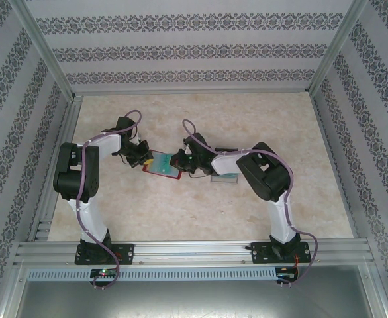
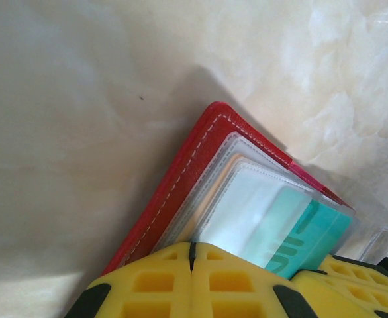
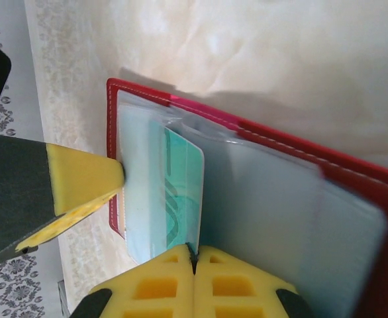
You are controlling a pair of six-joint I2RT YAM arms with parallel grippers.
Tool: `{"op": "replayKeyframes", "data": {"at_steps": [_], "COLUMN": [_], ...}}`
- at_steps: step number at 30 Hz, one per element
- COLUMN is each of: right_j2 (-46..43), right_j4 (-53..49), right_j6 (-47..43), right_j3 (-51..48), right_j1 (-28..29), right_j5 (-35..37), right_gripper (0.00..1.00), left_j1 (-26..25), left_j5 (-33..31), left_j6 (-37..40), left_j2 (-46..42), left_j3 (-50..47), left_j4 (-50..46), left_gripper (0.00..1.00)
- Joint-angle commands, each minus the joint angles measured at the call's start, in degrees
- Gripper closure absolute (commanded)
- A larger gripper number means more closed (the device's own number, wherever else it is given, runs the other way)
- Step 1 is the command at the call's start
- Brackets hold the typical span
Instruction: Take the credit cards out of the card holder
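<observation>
The red folding card holder point(image 2: 181, 179) looks like smooth leather with pale stitches along its edge. Its see-through pockets point(image 3: 280, 218) are thin, shiny plastic. The teal-green card point(image 3: 183, 189) is smooth plastic. The left gripper point(image 2: 191, 255) has matt yellow pads point(image 2: 147, 285) with square dents. The pale table point(image 1: 260, 112) looks like smooth stone. The near rail point(image 1: 194, 250) is bare metal.

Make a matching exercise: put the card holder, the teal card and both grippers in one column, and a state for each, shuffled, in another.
1 card holder
2 teal card
3 left gripper
4 right gripper

A shut on the teal card
B red, open
C shut on the card holder's edge
D partway out of a see-through pocket

Pairs: 1-B, 2-D, 3-C, 4-A
</observation>
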Motion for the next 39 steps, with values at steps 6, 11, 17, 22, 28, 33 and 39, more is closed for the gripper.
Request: {"op": "replayKeyframes", "data": {"at_steps": [6, 11, 17, 22, 28, 33, 39], "right_j2": [-4.57, -8.12, -14.55, -21.06, -28.37, -33.29, -36.18], "right_j4": [-1.21, -1.58, -7.00, -19.68, -43.49, -57.48, -69.84], "right_j6": [-2.04, -2.68, -5.72, -12.88, -29.67, -47.42, -69.05], "right_j3": [-6.62, -9.22, -8.39, -3.88, 4.90, 9.06, 11.31], "right_j1": [-2.45, -2.94, -3.06, -3.38, -4.36, -5.57, -5.25], "right_j5": [-0.42, -0.34, 0.18, 0.94, 6.28, 11.03, 16.12], "right_gripper": [1.00, 1.00, 1.00, 1.00, 1.00, 1.00, 1.00], "left_j1": [-0.45, -0.45, -0.45, -0.44, -0.45, -0.45, -0.58], "left_j5": [-4.47, -4.35, -3.47, -1.08, 1.12, 2.55, 4.08], "left_j6": [1.63, 1.63, 1.76, 1.65, 0.80, -1.47, -3.60], "left_j2": [3.14, 2.89, 1.89, -1.73, -9.55, -17.37, -24.63], "left_j3": [-0.80, -0.76, -0.53, 1.25, 2.73, 1.78, -0.24], "left_j4": [-4.49, -4.65, -4.30, -4.38, -4.53, -3.12, -1.17], "left_gripper": [0.98, 0.98, 0.97, 0.84, 0.43, 0.01, 0.00]}}
